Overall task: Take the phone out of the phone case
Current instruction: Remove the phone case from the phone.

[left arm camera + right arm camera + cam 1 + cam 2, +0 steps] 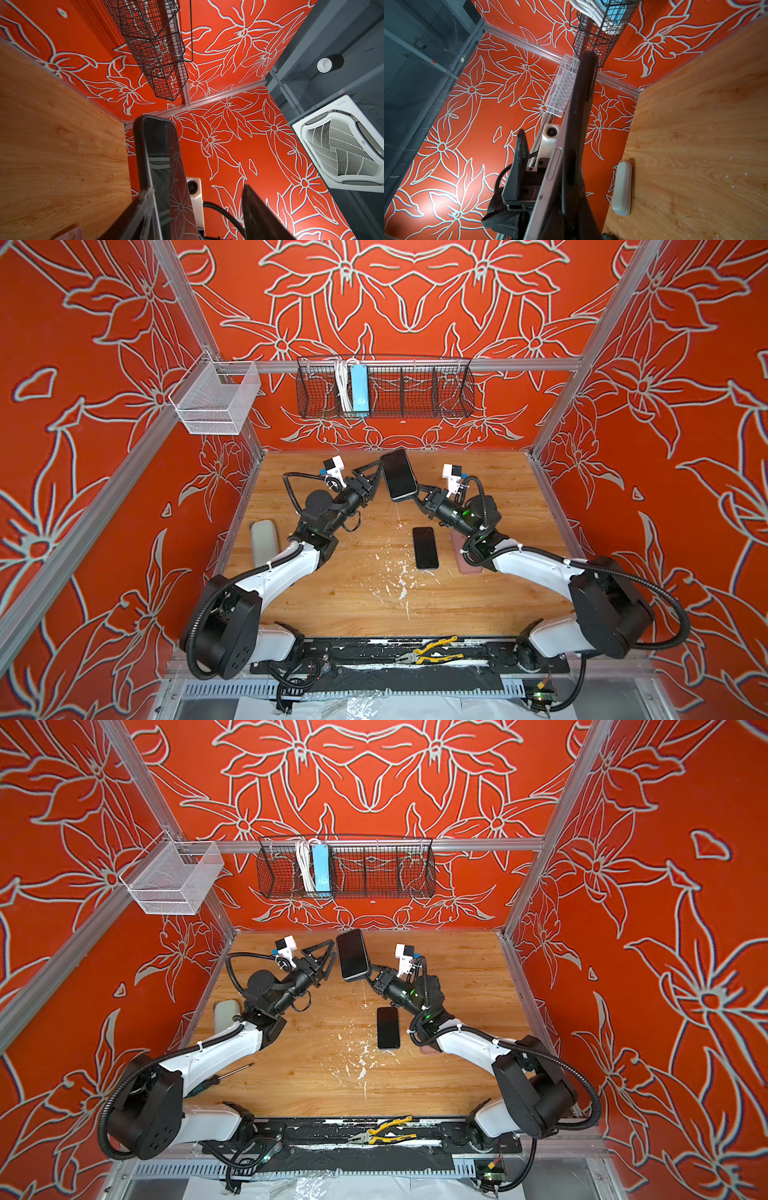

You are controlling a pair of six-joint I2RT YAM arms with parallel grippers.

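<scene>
My right gripper is shut on the lower end of a dark phone and holds it up above the back of the table. In the right wrist view the phone shows a silver side edge with a dark shell along its back. My left gripper stands open beside the phone's left edge. One finger is close to the phone, the other well apart. The pink phone case lies on the table, partly under my right arm.
A second black phone lies flat mid-table. A pale grey slab sits at the left edge. A screwdriver lies front left. Pliers rest on the front rail. A black wire basket and a white mesh basket hang above.
</scene>
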